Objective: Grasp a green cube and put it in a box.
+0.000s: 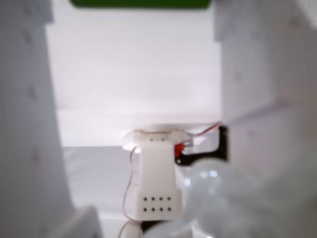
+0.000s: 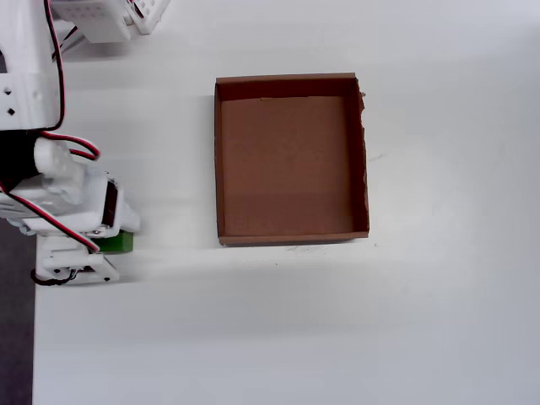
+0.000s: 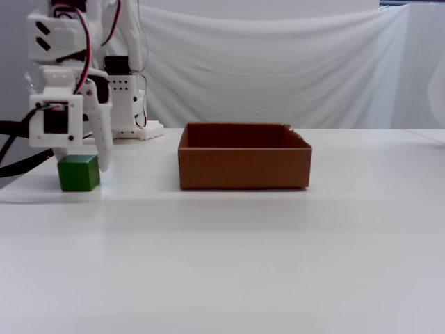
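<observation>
A: Green cube [image 3: 78, 172] sits on the white table [image 3: 278, 250], off to the left of the box [image 3: 243, 165] in the fixed view, well apart from it. How much of it do you get from above?

B: Barely any. In the overhead view only a sliver of green [image 2: 116, 242] pokes out from under the white arm, again left of the box [image 2: 221, 152]. The wrist view cuts it down to a dark green strip [image 1: 140, 3] at the very top edge, blurred.

A: And the claw?

B: The gripper [image 3: 82, 161] hangs straight down over the cube, one long white finger [image 3: 99, 142] dropping past the cube's right side, the other hidden behind the motor housing. Fingers look spread wider than the cube, standing either side of it in the wrist view; whether they touch it, I can't tell.

A: Arm's folded up tall at the left, red and black wires looping over the white printed links.

B: The cube is matte, plain faces, sharp edges. The box is brown cardboard, shallow, low walls, open top, a ragged nick at its far right corner, bare inside. Behind it hangs a creased white cloth backdrop [image 3: 278, 62].

A: Wrist picture is soft all over; a rounded glassy blob [image 1: 223, 198] at lower right I can't identify.
</observation>
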Robot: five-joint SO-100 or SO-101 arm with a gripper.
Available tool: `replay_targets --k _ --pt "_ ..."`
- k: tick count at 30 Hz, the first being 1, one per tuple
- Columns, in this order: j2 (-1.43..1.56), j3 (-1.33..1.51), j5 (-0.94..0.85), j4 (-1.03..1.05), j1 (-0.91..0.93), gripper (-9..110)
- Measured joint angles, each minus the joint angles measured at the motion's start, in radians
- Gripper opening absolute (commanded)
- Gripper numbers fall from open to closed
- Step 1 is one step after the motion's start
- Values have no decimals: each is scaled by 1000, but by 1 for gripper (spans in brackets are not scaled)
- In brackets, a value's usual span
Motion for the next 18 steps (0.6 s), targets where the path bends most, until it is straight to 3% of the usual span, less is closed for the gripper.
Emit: replay_targets --k 18 --pt "0 -9 -2 0 0 16"
